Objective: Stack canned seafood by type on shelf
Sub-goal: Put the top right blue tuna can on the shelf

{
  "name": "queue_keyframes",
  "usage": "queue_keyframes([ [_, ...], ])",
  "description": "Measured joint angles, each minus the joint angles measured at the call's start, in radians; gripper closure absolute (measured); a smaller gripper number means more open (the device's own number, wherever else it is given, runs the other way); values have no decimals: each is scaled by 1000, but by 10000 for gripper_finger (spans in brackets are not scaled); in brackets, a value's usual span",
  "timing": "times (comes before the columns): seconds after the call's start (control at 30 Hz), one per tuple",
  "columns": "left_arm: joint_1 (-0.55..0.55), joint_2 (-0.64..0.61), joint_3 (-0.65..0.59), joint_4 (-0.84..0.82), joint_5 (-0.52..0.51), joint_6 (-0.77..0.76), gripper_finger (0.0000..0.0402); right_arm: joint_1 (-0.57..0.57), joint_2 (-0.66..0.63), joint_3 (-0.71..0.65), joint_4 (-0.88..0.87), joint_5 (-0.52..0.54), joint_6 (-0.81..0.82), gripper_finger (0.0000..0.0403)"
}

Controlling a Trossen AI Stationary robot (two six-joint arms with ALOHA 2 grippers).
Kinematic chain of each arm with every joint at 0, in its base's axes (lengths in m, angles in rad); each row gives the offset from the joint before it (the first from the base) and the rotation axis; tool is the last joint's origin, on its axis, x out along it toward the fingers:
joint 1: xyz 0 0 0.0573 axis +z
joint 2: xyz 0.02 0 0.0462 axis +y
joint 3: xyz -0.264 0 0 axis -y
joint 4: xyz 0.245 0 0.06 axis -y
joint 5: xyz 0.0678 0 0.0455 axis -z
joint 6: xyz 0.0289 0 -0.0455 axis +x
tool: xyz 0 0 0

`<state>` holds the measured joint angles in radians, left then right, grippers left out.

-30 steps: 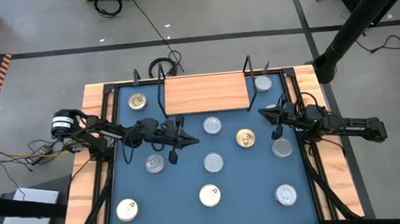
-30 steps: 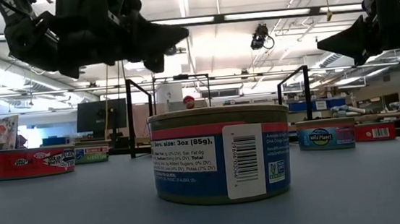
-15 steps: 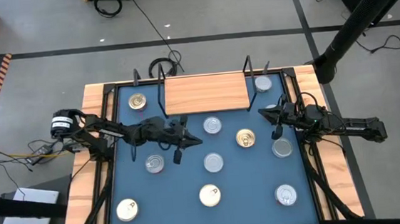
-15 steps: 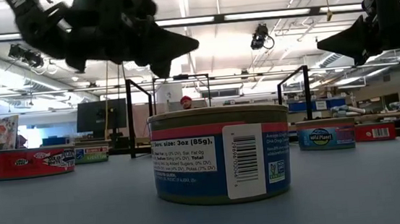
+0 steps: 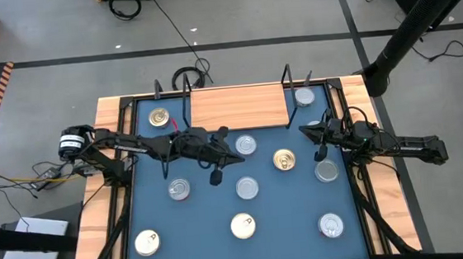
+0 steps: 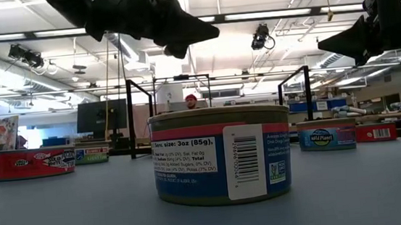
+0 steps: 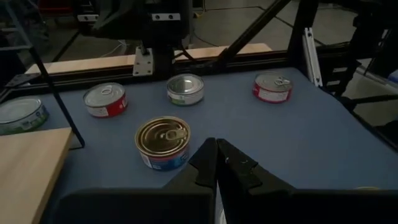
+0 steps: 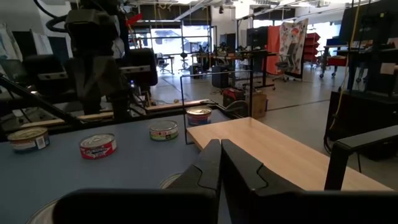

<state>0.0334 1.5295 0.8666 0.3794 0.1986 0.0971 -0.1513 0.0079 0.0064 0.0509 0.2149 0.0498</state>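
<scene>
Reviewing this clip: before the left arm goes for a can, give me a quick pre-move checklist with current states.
1. Left gripper empty and shut: not ok for grasping, must open first.
2. Gold-top can ahead of it upright, nothing stacked on it: ok.
3. Shelf board bare, free to receive cans: ok.
4. Right gripper shut, holding nothing, parked at the table's right side away from the left arm: ok.
5. Can types readable from labels: only some.
</scene>
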Motion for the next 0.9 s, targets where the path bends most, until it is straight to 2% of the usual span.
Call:
queue_keyframes([
  [0.17,-12,-2,2,-89,0,12,390,0,0,0,0,0,0,380],
  [0.33,-60,-7,1,-184,-6,119,390,0,0,0,0,0,0,380],
  [0.43,-61,-7,1,-152,-19,128,390,0,0,0,0,0,0,380],
  [0.57,-54,-7,1,-120,-34,41,390,0,0,0,0,0,0,380],
  [0.67,-54,-7,1,-123,-34,31,390,0,0,0,0,0,0,380],
  [0.9,-54,-5,1,-123,-3,26,390,0,0,0,0,0,0,380],
])
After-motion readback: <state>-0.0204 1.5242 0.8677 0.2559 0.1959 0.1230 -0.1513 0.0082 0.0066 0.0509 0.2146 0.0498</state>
